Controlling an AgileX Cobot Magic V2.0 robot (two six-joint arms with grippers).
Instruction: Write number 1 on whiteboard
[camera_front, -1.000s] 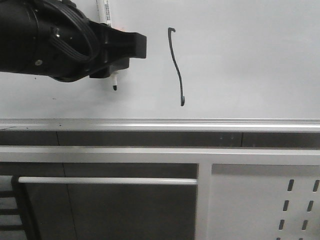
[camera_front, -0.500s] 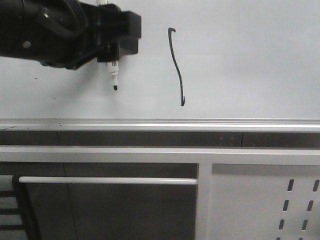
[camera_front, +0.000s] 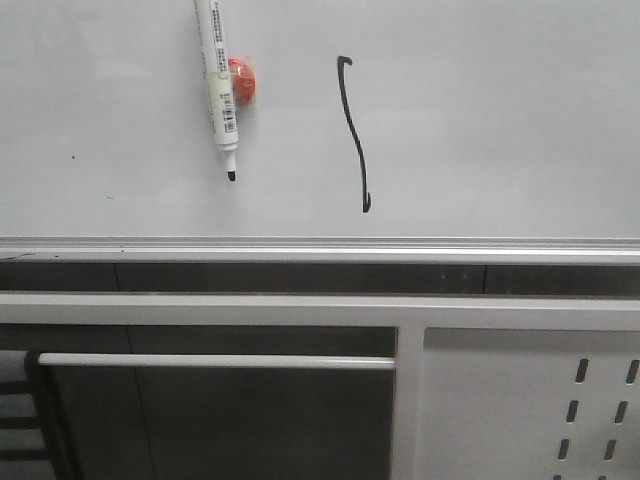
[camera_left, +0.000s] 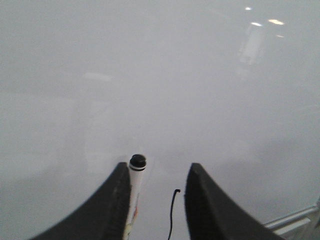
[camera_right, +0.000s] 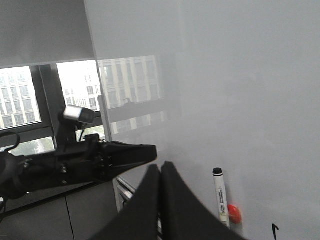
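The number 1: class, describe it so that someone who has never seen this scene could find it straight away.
Start with the large glossy whiteboard above its silver edge strip. Near its middle, right of the hanging marker pen and the orange blob beside it, runs the number 1. Unlike those solid objects, it is a thin, black, slightly wavy drawn stroke, hooked on top with a tick at the bottom.

Office: whiteboard (camera_front: 480, 120), city-view windows (camera_right: 30, 105).

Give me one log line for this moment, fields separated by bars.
1: drawn | pen: on whiteboard | left tool: open, empty | right tool: shut
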